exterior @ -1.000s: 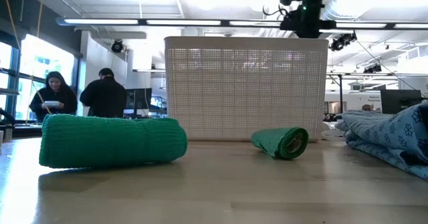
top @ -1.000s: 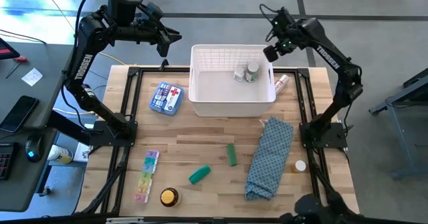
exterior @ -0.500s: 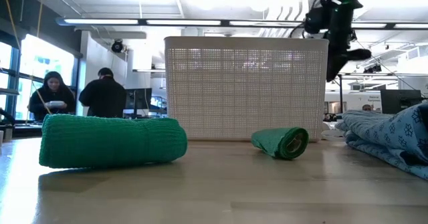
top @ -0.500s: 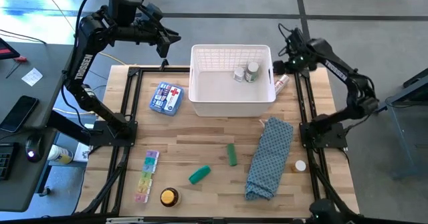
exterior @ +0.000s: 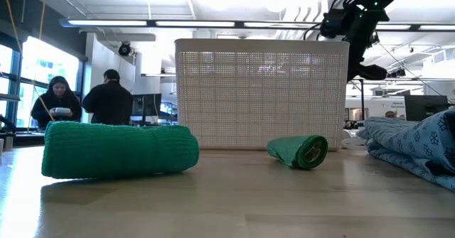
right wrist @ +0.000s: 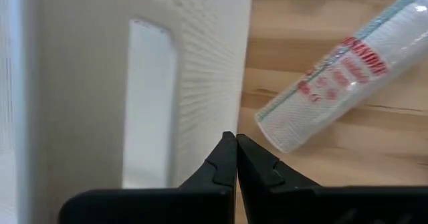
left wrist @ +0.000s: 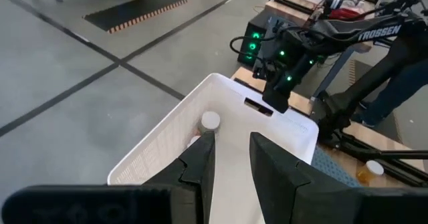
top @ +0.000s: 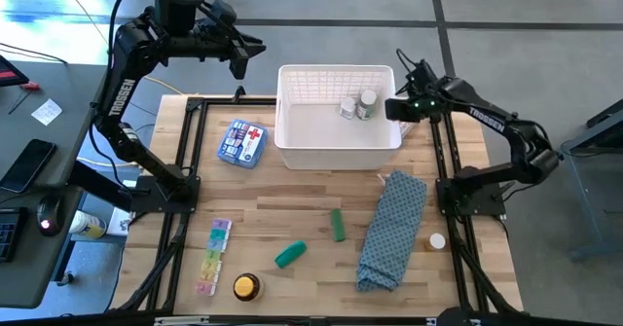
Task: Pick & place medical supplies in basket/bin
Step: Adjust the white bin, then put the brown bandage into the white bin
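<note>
The white lattice basket (top: 339,122) stands at the far middle of the table with two white-capped bottles (top: 358,105) inside. My right gripper (top: 394,109) is shut and empty, just outside the basket's right wall (right wrist: 200,63), above the pinkish tube (right wrist: 334,70) that lies on the table. My left gripper (top: 238,65) is open and raised beyond the far left corner. The red-cross pack (top: 242,143), rainbow pill organiser (top: 213,257), two green tubes (top: 337,224) (top: 290,255) and yellow tin (top: 246,287) lie flat on the table.
A long blue patterned cloth (top: 391,231) lies along the right side, with a small white-capped bottle (top: 436,240) beside it near the right edge. Black frame rails run along both table sides. People stand in the room beyond the far edge (exterior: 85,99).
My right gripper has come away from above the basket's far right corner, moving toward the table's right and near edges and down, and now hangs beside the basket's right wall over the pinkish tube. The bottles stay in the basket.
</note>
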`<state>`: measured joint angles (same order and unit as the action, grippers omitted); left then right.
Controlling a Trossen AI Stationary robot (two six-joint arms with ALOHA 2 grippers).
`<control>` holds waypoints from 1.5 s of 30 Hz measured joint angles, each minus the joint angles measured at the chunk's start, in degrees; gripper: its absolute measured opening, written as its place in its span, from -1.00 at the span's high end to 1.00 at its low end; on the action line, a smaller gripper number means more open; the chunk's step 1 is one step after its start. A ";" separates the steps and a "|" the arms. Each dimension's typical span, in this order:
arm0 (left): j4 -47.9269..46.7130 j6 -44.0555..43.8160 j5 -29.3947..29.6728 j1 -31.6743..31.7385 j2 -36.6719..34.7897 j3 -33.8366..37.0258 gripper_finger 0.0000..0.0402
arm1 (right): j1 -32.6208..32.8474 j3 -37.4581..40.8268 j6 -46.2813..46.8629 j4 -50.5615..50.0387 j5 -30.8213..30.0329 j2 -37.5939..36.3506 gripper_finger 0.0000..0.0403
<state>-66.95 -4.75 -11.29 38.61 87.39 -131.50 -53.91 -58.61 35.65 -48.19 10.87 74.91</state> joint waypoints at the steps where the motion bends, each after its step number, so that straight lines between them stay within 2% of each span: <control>1: -0.14 -0.06 0.00 0.00 0.00 0.00 0.36 | 0.37 0.01 0.22 0.51 -0.02 0.15 0.99; 23: -0.23 -0.26 -0.02 0.00 0.00 0.00 0.36 | 4.19 0.00 4.75 9.44 -2.12 2.00 1.00; 30: -1.01 -0.28 -0.75 0.00 0.00 0.00 0.36 | 2.08 -0.02 3.14 4.75 -4.58 1.66 0.96; 37: -2.14 -1.34 -1.07 0.00 0.00 0.00 0.36 | -0.65 -0.17 3.29 4.21 -9.07 -2.21 0.72; 42: -2.15 0.13 -1.07 0.00 0.00 0.00 0.36 | -3.52 -0.26 3.59 5.60 -6.45 -5.71 0.46; 45: -2.08 1.61 -1.04 0.00 0.00 0.00 0.36 | -4.71 -0.28 5.43 3.74 -8.95 -7.28 0.36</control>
<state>-69.03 -3.15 -12.33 38.61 87.39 -131.50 -58.62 -58.89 41.08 -44.45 1.92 67.62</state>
